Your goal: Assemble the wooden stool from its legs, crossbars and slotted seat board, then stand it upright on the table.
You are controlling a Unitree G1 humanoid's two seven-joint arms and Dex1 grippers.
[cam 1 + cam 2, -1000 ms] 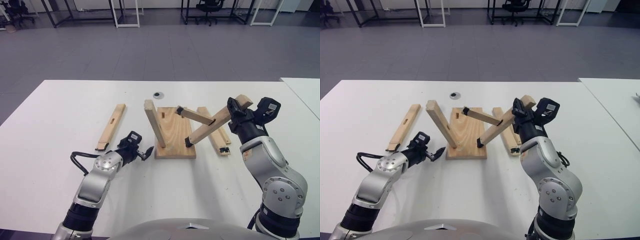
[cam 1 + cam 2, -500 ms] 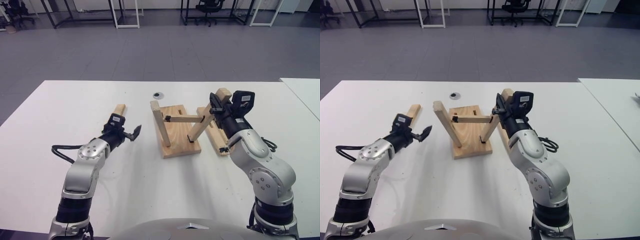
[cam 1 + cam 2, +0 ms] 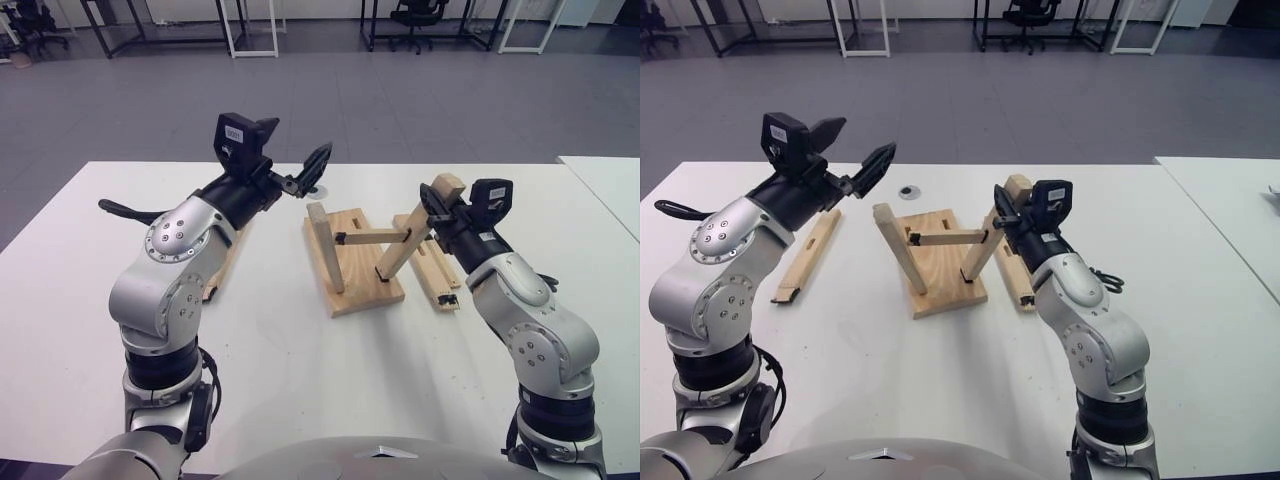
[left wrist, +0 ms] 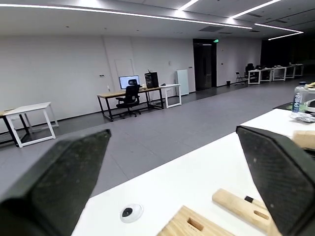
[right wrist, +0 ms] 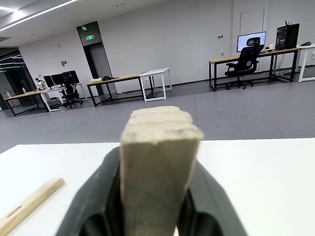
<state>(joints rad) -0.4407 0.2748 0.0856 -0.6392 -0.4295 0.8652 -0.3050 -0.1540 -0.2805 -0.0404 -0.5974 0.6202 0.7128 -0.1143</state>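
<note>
Head view: the left tool (image 3: 296, 148), wide open, hangs at 10 o'clock from the seat board (image 3: 366, 277) on the desk (image 3: 300, 375). The right tool (image 3: 430, 207) grips a leg (image 3: 405, 245) at the board's 3 o'clock. Left wrist view: the fingers (image 4: 54, 177) gape apart. Right wrist view: the leg is squeezed tight.

Grey floor (image 3: 400, 100), desks (image 4: 133, 93), ceiling lights (image 4: 206, 4).

In front of the pale oblong wooden seat board (image 3: 365, 290) I have bare white table (image 3: 300, 360), open to either arm. Across the board a tilted pale wooden leg (image 3: 328, 250), a thin wooden crossbar (image 3: 372, 237) and a second wooden leg (image 3: 398, 252), clamped in my right gripper (image 3: 438, 205), bar the way; loose wooden slats (image 3: 432, 270) crowd its right side
</note>
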